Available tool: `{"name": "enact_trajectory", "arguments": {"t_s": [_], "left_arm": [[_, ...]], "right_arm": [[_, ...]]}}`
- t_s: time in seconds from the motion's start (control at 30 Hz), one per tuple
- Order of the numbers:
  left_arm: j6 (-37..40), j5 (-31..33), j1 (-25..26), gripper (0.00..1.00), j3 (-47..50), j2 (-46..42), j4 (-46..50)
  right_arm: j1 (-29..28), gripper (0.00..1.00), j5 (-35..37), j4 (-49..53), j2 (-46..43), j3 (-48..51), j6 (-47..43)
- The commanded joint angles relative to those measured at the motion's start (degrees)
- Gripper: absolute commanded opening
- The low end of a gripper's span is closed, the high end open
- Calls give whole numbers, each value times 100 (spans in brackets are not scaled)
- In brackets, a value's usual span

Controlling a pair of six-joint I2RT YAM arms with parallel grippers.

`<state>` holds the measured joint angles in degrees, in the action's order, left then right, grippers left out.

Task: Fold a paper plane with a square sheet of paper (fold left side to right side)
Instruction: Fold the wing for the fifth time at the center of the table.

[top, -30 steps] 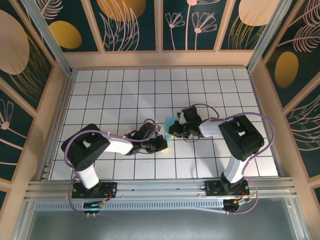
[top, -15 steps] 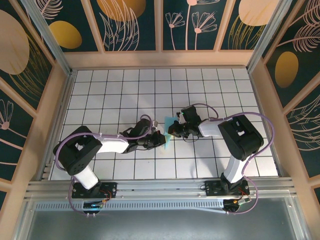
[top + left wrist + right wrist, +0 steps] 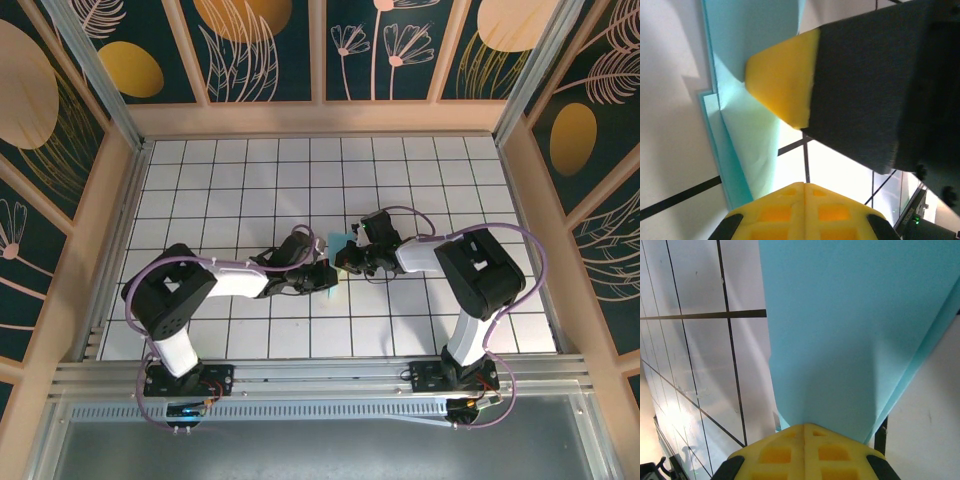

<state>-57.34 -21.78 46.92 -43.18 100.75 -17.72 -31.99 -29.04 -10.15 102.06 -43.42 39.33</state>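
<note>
Top external: the sheet of paper (image 3: 342, 241) lies near the middle of the tiled surface (image 3: 250, 180), already folded small, a turquoise patch showing between the two arms. The left gripper (image 3: 325, 277) and right gripper (image 3: 345, 262) meet right at it, very close together. With so little room, one could knock the other and shift the fold out of line.

Left wrist: the left gripper (image 3: 804, 185) has its fingers pressed together. The paper (image 3: 747, 140) reaches their left edge, but I cannot tell whether it is caught between them. Several stacked layers show, their edges slightly stepped. A yellow fingertip (image 3: 782, 82) of the right gripper rests on the upper flap.

Right wrist: the right gripper (image 3: 804, 426) presses down on the paper (image 3: 840, 330), which fans out from its closed tips, smooth, with a second layer peeking along the right edge. A pull from here could tear the thin sheet or open the crease.
</note>
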Motion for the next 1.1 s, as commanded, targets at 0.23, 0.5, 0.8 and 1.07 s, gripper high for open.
{"name": "enact_trajectory", "arguments": {"t_s": [0.23,0.5,0.8,1.07], "left_arm": [[50,-148,-7,2,-41,315,-58],[43,-101,9,2,108,352,-82],[334,120,102,1,246,279,323],[1002,428,277,0,189,210,1083]], "right_arm": [[-108,0,643,919,480,247,-127],[-114,0,664,935,486,221,-132],[-107,0,680,1010,540,177,-181],[-109,0,741,1088,541,135,-219]]}}
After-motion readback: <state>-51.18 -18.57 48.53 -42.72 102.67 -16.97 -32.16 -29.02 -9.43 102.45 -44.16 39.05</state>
